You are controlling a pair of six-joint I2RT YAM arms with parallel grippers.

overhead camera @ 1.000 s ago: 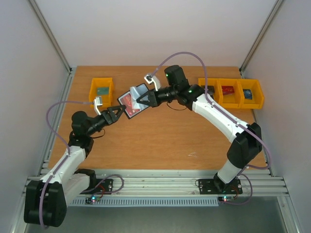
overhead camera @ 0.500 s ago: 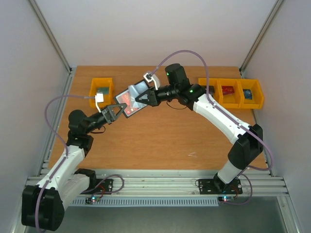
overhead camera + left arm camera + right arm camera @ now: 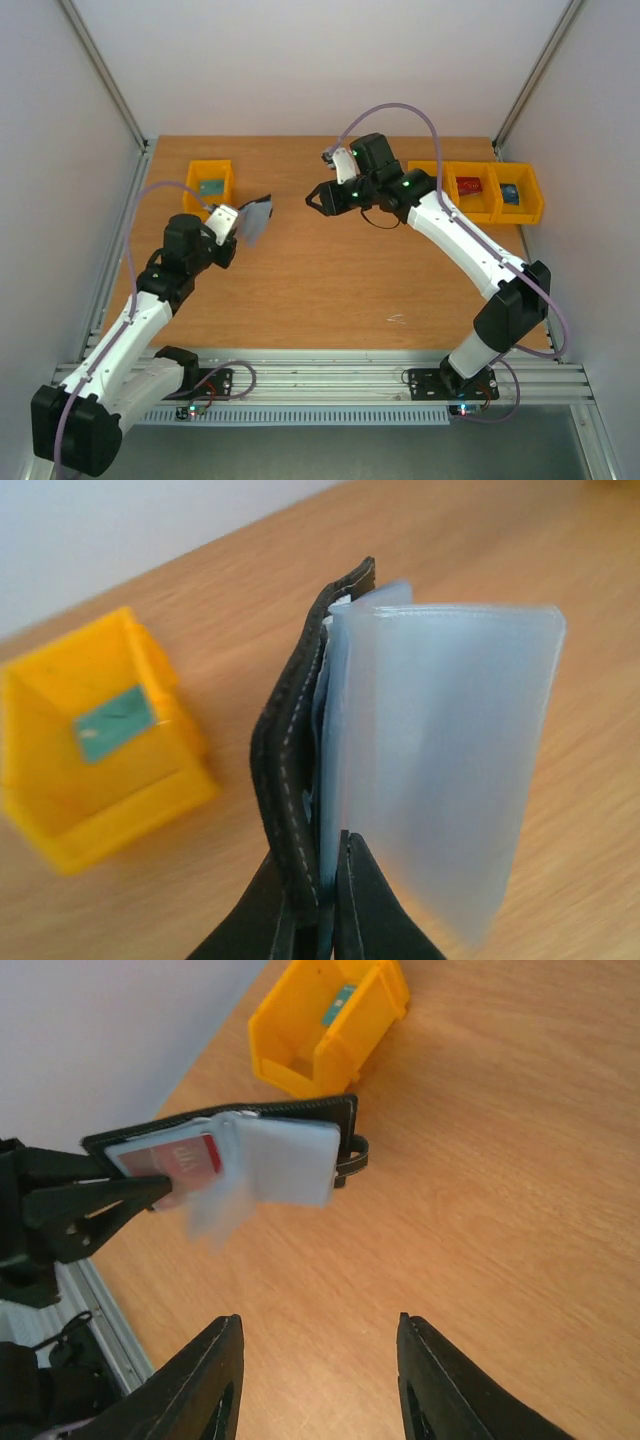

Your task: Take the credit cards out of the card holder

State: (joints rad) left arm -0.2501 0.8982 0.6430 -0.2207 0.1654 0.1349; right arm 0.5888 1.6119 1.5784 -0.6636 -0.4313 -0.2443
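While my left gripper [image 3: 240, 224] sat at the left centre of the top view, its jaws were clenched on the holder [image 3: 257, 217], which it held up off the table [image 3: 330, 290]. In my left wrist view the fingers [image 3: 357, 905] rose from the bottom edge and pinched the lower edge of the holder [image 3: 296, 750]. The holder stood on edge there, black cover to the left and pale clear sleeves [image 3: 440, 760] fanned to the right.

In my right wrist view the holder [image 3: 285, 1155] lay open at the upper left of the frame. A red card [image 3: 180, 1156] showed in a pocket beside my left fingers, and the small tab [image 3: 352, 1157] looped off the right end.

My right gripper [image 3: 314, 199] hovered right of the holder in the top view, well apart from it, jaws released and holding nothing.

Farther back, a yellow bin [image 3: 210, 185] holding a flat teal piece stood at the upper left. More bins [image 3: 475, 190] stood in a row at the upper right.
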